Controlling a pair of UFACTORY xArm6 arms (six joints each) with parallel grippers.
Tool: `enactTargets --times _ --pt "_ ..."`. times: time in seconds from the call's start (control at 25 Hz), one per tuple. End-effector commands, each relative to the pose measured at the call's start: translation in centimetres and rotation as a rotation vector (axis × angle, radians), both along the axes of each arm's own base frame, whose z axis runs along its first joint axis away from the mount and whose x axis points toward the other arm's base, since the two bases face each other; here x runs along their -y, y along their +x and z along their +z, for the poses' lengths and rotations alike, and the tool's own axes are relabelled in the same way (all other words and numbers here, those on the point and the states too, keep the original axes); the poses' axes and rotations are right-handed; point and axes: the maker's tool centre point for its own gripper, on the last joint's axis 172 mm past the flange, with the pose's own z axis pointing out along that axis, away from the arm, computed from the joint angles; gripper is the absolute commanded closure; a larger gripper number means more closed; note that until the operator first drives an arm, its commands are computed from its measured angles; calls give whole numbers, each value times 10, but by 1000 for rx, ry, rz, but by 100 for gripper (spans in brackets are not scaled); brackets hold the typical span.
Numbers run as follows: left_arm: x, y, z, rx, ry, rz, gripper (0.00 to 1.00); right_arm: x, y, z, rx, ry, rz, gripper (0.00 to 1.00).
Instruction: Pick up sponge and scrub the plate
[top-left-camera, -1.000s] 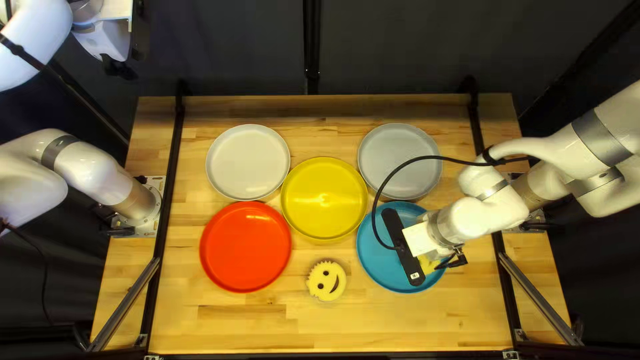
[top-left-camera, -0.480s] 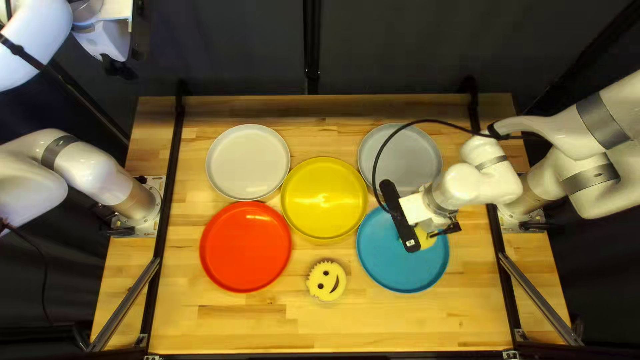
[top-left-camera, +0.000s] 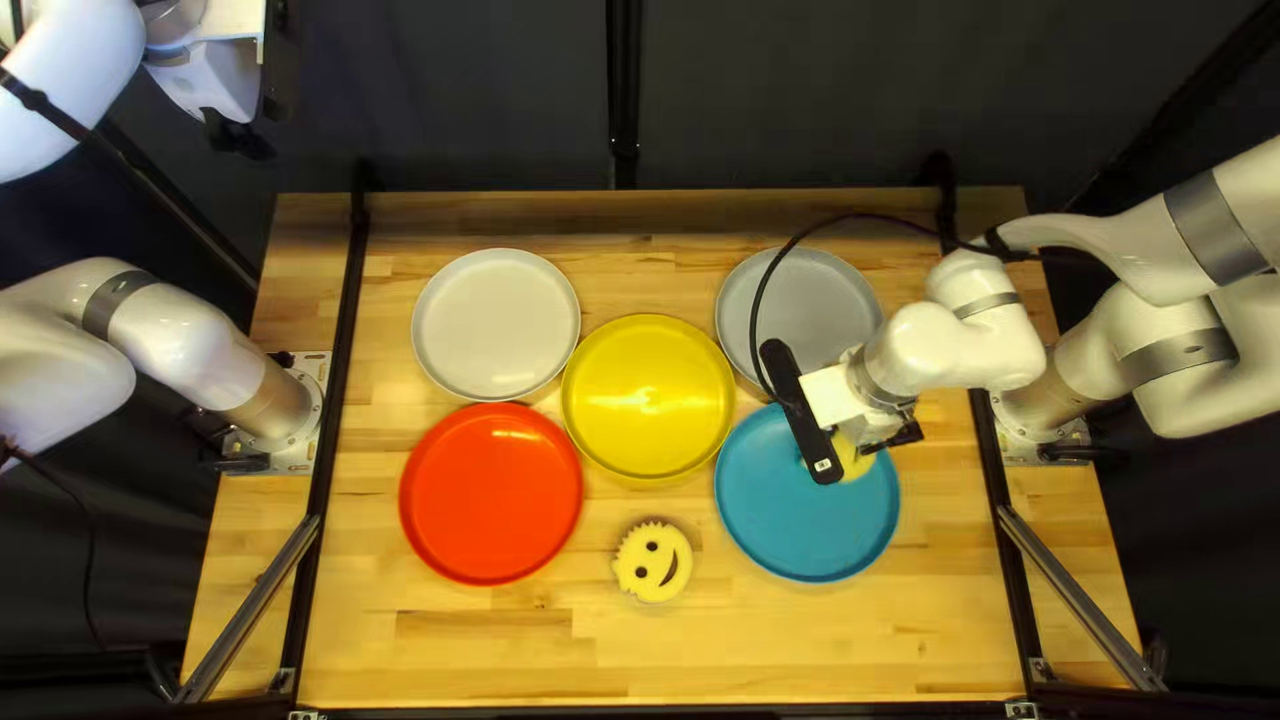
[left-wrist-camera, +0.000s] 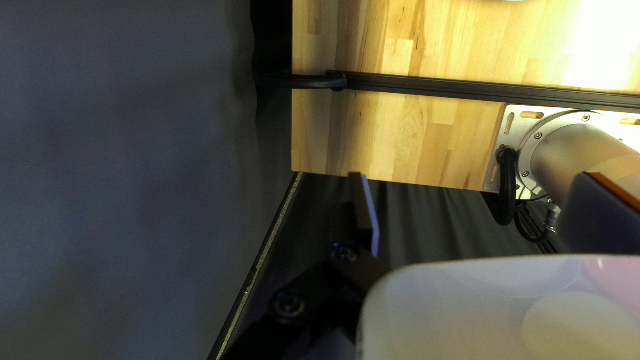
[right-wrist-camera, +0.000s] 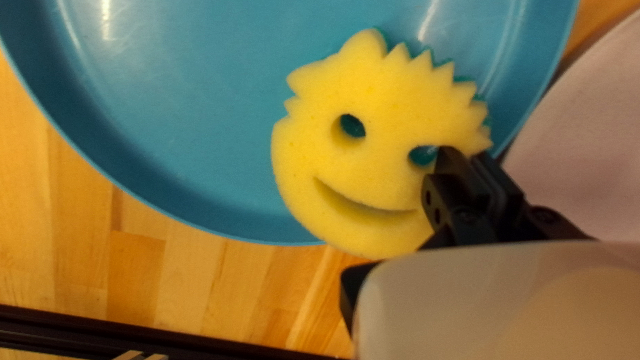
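Observation:
In the top left view my right gripper [top-left-camera: 883, 424] is over the far edge of the blue plate [top-left-camera: 800, 524], with a yellow sponge [top-left-camera: 855, 463] under it. The right wrist view shows the smiling face of the sponge [right-wrist-camera: 373, 153], overlapping the inside and rim of the blue plate [right-wrist-camera: 200, 120]; my right gripper [right-wrist-camera: 460, 160] is shut on its side, fingertips by one eye hole. Whether sponge and plate touch is unclear. Beyond the table, my left gripper [top-left-camera: 238, 134] hangs raised; in its wrist view the left gripper [left-wrist-camera: 477, 213] stands open, nothing between its fingers.
A second smiling sponge [top-left-camera: 654, 560] lies on the table near the yellow plate [top-left-camera: 648, 398]. Around are a red plate [top-left-camera: 491, 494], a white plate [top-left-camera: 496, 324] and a grey plate [top-left-camera: 800, 314]. My right arm's cable loops over the grey plate.
My right gripper and the sponge have moved together from the near right part of the blue plate toward its far edge. My left arm has stayed still.

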Motion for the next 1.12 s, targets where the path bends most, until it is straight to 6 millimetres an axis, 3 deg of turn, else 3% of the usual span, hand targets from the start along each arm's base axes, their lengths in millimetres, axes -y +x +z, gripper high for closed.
enactTargets --times 0.04,0.32,0.64,0.84,1.12 --pt "0 0 0 0 0 0 0 -17 -2 0 1 -12 13 100" --pt "0 0 0 0 0 0 0 -61 2 -1 -4 -18 18 100" --pt "0 0 0 0 0 0 0 -69 17 -6 -1 -23 41 100" --pt "0 0 0 0 0 0 0 -44 26 -9 -2 -18 43 100" --pt "0 0 0 0 0 0 0 11 36 -5 -15 -8 25 100"
